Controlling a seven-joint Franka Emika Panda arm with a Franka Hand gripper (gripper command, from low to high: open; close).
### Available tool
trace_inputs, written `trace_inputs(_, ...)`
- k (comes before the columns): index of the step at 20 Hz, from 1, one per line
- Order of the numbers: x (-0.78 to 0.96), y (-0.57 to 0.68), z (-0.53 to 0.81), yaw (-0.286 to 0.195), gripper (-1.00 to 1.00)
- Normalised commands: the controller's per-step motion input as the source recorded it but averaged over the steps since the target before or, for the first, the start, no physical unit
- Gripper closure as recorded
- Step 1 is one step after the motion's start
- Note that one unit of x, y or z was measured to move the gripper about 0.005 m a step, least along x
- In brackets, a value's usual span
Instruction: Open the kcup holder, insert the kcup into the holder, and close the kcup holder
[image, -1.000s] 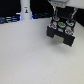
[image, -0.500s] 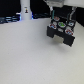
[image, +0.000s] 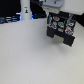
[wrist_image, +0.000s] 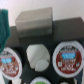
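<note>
The fingers do not show clearly in either view, so I cannot tell if they are spread or pressed together. In the wrist view, a pale gap shows in the top of the black kcup holder (wrist_image: 55, 35), between two pods with red and white lids (wrist_image: 67, 56). A grey box (wrist_image: 34, 24) lies just behind it, and something green (wrist_image: 3, 27) shows at the edge. In the exterior view, the robot arm (image: 54, 6) hangs over the kcup holder (image: 61, 27), which stands on the white counter (image: 30, 57) toward the exterior view's right. The robot's white base (image: 25, 10) stands far back at the exterior view's left.
</note>
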Motion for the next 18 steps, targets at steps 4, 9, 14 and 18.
trace_inputs(4,0.79,0.0,-0.03,0.06,-1.0)
trace_inputs(9,0.63,0.23,-0.1,0.12,-1.0)
trace_inputs(14,0.31,0.21,-0.15,0.218,-1.0)
trace_inputs(18,0.19,0.14,-0.17,0.24,-1.0)
